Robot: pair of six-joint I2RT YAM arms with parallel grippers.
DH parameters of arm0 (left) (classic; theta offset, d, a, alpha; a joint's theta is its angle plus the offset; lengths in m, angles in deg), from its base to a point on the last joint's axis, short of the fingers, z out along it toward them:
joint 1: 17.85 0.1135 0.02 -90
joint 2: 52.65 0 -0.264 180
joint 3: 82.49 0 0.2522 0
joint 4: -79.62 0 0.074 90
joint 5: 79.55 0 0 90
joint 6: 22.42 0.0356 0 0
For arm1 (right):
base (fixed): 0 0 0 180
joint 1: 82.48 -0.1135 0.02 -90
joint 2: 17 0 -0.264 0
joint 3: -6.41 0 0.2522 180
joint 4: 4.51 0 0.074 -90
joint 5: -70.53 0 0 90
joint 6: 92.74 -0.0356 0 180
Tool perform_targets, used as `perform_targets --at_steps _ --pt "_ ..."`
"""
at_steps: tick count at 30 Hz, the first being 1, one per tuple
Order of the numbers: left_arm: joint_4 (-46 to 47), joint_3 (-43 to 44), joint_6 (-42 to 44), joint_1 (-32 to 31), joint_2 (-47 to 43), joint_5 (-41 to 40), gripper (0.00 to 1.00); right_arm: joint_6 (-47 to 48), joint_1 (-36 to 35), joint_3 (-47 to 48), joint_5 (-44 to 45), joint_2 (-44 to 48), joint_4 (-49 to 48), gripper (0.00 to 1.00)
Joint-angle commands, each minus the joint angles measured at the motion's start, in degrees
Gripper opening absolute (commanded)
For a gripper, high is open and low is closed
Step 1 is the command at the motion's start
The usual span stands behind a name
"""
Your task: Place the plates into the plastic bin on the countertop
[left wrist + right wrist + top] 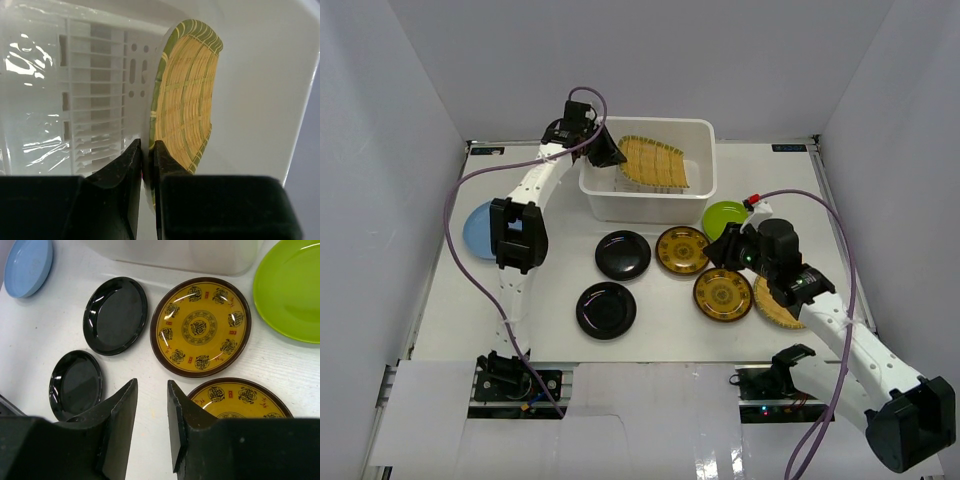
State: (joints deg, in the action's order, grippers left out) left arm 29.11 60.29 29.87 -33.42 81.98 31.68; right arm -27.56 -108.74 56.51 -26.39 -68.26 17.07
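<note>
My left gripper (606, 150) is shut on the rim of a woven straw-coloured plate (655, 163), holding it on edge, tilted, inside the white plastic bin (650, 208). In the left wrist view the jaws (148, 145) pinch the plate (187, 100) by its rim. My right gripper (725, 250) is open and empty, well above the countertop (155, 405). Two black plates (116, 315) (76, 385), two patterned plates (201, 326) (240, 397), a lime green plate (292, 290) and a light blue plate (27, 265) lie around it.
A second woven plate (778, 303) lies partly under my right arm. The light blue plate (478, 230) lies at the far left beside my left arm. The bin stands at the back middle. White walls enclose the countertop (560, 340).
</note>
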Motion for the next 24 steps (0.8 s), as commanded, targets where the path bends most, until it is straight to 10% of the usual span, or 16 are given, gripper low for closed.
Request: perform_targets --at_steps 1,9,13,24 --pt "0.5 0.5 0.0 -0.1 -1.3 4.4 0.03 0.7 0.3 2.9 3.5 1.9 0.8 0.38" --pt "4.4 -1.6 -1.1 -0.1 -2.6 5.8 0.78 -0.7 0.8 3.9 8.7 2.7 2.5 0.41" --pt "5.7 0.1 -2.2 0.8 -3.1 8.0 0.97 -0.1 1.1 5.8 11.2 3.8 4.8 0.41" --pt "25.2 -1.9 -2.9 1.2 -17.6 14.8 0.98 -2.3 8.0 3.8 14.2 2.4 6.6 0.42"
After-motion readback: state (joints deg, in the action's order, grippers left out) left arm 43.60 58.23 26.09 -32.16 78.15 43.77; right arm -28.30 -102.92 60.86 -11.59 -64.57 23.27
